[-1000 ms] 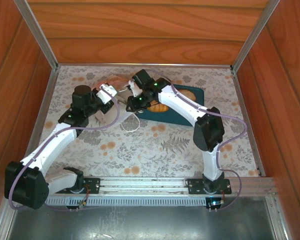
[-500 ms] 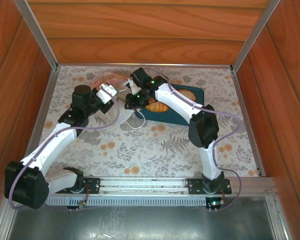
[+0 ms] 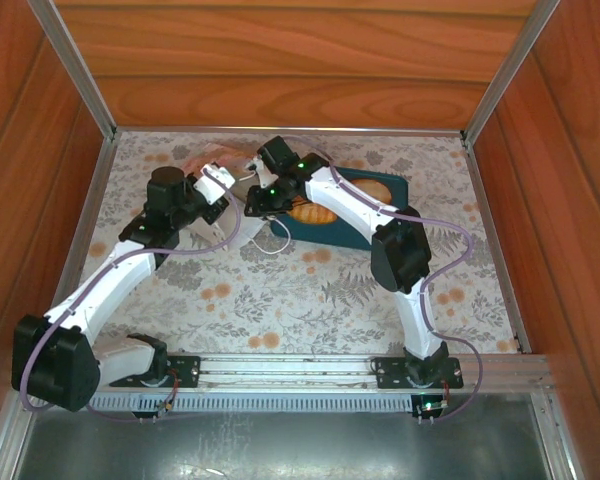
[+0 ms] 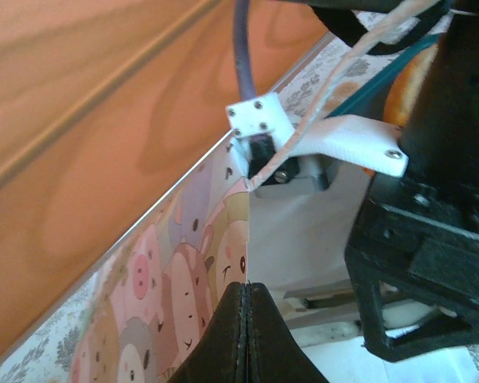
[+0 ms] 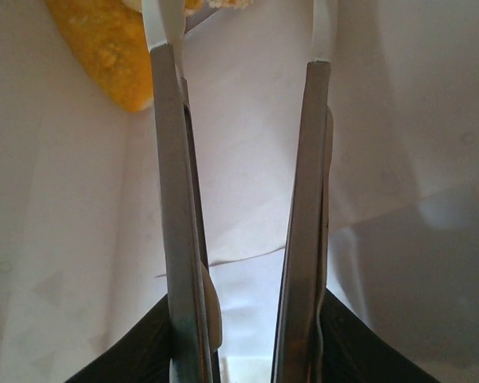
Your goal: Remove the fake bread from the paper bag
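The left fingers (image 4: pixel 238 339) are clamping shut on the rim of the paper bag (image 4: pixel 295 239) while the right fingers (image 5: pixel 169 120), partly open and empty, are hovering inside beside the fake bread (image 5: pixel 112 64), probably light, rigid, best gripped midway.

The paper bag (image 4: pixel 184 271) is white inside; its outside carries cartoon pigs and other animals in pink, cream and tan. The fake bread (image 5: pixel 108 56) is golden yellow, finely speckled. The tray (image 3: pixel 332 234) is dark teal. The table cover (image 3: pixel 280 300) is pale, strewn with orange blossoms and grey-green ferns. The walls (image 3: pixel 280 60) are reddish-brown wood grain. The arms (image 3: pixel 110 285) are white with black joints.
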{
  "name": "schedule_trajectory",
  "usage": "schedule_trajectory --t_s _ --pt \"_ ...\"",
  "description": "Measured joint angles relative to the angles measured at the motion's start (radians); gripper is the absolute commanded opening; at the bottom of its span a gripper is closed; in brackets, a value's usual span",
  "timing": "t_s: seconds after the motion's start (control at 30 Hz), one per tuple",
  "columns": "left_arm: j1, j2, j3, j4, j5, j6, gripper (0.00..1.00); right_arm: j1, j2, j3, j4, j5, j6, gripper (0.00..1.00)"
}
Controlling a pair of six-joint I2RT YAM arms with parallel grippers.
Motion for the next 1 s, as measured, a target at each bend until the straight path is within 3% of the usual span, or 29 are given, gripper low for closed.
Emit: schedule_trajectory --t_s 0.5,1.0 --pt "-0.04 0.083 0.087 0.002 -0.103 -0.075 0.0 -0.005 -0.05 -0.135 0.109 0.016 0.032 0.38" --pt "-0.041 0.036 0.071 0.001 -0.079 -0.064 0.0 -0.026 -0.066 -0.173 0.191 -0.004 0.085 0.37"
